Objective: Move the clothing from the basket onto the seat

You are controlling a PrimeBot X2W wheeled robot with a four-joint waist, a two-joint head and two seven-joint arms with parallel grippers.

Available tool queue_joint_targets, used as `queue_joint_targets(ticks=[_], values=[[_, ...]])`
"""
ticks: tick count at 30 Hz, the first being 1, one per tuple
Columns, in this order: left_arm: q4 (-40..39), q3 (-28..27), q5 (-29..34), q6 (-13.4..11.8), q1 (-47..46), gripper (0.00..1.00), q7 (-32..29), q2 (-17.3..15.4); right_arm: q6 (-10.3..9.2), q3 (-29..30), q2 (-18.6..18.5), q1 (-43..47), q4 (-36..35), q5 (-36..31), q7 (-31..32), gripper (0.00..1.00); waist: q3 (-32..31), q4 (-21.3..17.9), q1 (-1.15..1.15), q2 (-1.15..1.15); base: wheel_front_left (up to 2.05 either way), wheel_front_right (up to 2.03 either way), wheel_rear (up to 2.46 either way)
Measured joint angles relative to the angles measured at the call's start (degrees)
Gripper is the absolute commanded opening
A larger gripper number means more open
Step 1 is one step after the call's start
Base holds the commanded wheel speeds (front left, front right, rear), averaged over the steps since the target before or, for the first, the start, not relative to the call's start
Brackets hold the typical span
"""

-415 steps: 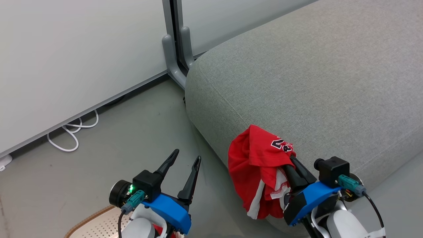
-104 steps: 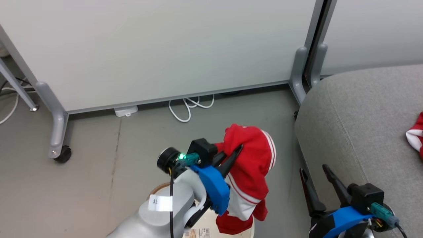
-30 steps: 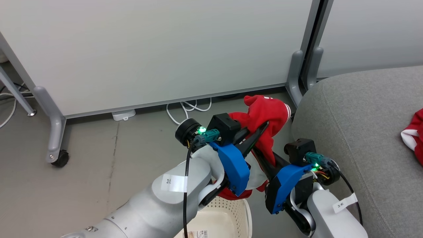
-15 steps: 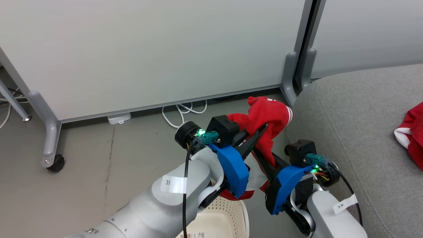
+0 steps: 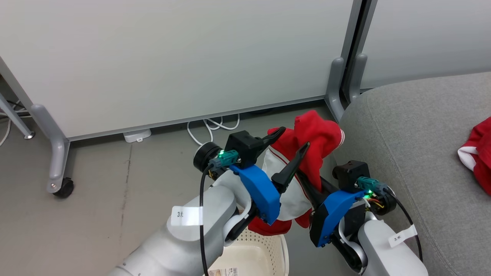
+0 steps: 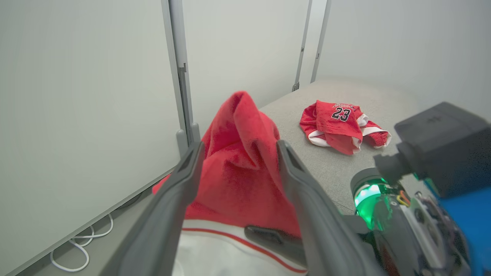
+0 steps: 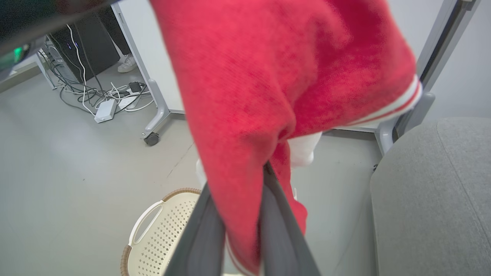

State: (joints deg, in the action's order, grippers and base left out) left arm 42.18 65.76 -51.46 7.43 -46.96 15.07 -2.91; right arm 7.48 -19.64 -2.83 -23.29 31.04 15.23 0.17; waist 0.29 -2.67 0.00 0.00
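Observation:
A red garment with white trim (image 5: 320,134) hangs above the floor between the basket and the seat. My right gripper (image 5: 308,184) is shut on it from below, and its fingers pinch the cloth (image 7: 268,76) in the right wrist view. My left gripper (image 5: 294,138) is open, with its fingers spread on either side of the cloth (image 6: 238,168). The red "23" jersey (image 6: 337,122) lies crumpled on the grey seat (image 5: 414,126), apart from both grippers. The cream basket (image 5: 264,253) stands on the floor under my left arm, with its rim and handle (image 7: 153,237) in the right wrist view.
White partition panels stand behind on grey legs, one with a castor (image 5: 61,188). Another leg pair (image 5: 345,84) stands close to the seat's corner. A white cable loop (image 5: 209,128) and a small white box (image 5: 137,135) lie at the panel's foot. More cables (image 7: 103,96) lie farther off.
My left gripper has opened and let go of the red garment, while the right gripper stays shut on it. Since the oldest frame, the jersey has been left on the seat.

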Motion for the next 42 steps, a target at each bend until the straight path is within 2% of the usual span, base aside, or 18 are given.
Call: queue_joint_targets(ticks=[14, 15, 21, 25, 42], values=[[-8.2, -20.6, 15.9, 0.0, 17.3, 1.0, 0.0, -4.9, 0.0, 2.6, 0.0, 1.6, -2.8, -1.3, 0.3, 0.0, 1.2, 1.2, 0.0, 0.0, 0.0, 0.0, 0.0], [-9.8, -23.7, 18.1, 0.0, 19.5, 1.0, 0.0, -5.6, 0.0, 3.2, 0.0, 1.8, -3.1, -1.5, 0.3, 0.0, 1.5, 1.5, 0.0, 0.0, 0.0, 0.0, 0.0], [-15.4, -33.0, 25.5, 0.0, 28.1, 1.0, 0.0, -6.4, 0.0, 4.9, 0.0, 2.6, -4.5, -1.9, 0.5, 0.0, 2.2, 2.5, 0.0, 0.0, 0.0, 0.0, 0.0], [-16.2, -34.2, 27.8, 0.0, 30.6, 1.0, 0.0, -6.4, 0.0, 5.6, 0.0, 3.1, -4.9, -2.1, 0.8, 0.0, 2.3, 3.0, 0.0, 0.0, 0.0, 0.0, 0.0], [-18.5, -39.5, 30.0, 0.0, 36.5, 1.0, 0.0, -5.5, 0.0, 7.1, 0.0, 4.7, -6.7, -2.5, 1.9, 0.0, 1.8, 2.7, 0.0, 0.0, 0.0, 0.0, 0.0]])
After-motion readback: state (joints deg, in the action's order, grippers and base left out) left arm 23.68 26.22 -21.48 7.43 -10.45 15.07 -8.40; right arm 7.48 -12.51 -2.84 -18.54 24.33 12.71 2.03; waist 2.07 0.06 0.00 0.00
